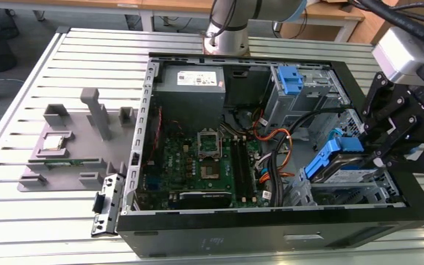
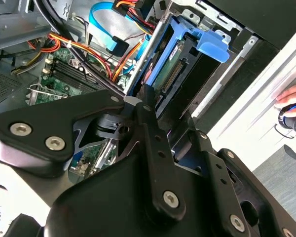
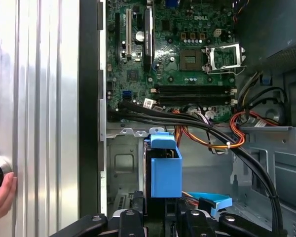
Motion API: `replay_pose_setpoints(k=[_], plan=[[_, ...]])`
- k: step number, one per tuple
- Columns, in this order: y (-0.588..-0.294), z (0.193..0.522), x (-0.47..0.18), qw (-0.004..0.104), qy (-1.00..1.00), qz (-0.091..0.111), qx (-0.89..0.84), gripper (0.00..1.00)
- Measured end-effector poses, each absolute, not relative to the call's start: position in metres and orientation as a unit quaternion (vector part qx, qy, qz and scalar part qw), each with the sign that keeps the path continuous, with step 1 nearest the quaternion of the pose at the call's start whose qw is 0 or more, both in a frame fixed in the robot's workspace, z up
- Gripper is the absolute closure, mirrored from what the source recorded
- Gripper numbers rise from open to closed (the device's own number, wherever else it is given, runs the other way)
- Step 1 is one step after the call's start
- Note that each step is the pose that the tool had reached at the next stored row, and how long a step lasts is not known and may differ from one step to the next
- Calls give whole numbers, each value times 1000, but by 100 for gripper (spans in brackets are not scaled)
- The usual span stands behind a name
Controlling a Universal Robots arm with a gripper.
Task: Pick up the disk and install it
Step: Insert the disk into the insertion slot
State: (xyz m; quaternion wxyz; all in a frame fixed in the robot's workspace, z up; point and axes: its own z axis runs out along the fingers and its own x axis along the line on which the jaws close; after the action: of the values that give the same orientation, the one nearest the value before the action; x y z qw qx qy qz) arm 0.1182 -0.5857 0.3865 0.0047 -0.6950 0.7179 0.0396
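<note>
The disk (image 1: 342,162), silver with a blue carrier frame, sits tilted over the metal drive bay (image 1: 359,193) at the corner of the open computer case on the exterior view's right. My gripper (image 1: 370,157) is shut on its outer end, one finger on each side. In the first wrist view the blue carrier (image 3: 165,173) stands straight ahead of the gripper (image 3: 163,216), inside the bay's opening. The second wrist view has the disk (image 2: 173,69) edge-on with its blue tab raised, beyond a black finger (image 2: 149,116).
The case holds a green motherboard (image 1: 197,160), a grey power-supply box (image 1: 190,80), a bare blue bracket (image 1: 291,80), and orange and black cables (image 1: 278,141) beside the bay. A grey fixture (image 1: 72,138) lies on the slatted table. A person's hand (image 3: 1,190) rests outside the case wall.
</note>
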Motion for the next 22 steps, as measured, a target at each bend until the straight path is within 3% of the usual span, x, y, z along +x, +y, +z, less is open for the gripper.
replay_pose_setpoints(k=[8,22], plan=[[-586,372,118,5,718,39,-695,65],[-586,379,118,5,718,39,-695,65]])
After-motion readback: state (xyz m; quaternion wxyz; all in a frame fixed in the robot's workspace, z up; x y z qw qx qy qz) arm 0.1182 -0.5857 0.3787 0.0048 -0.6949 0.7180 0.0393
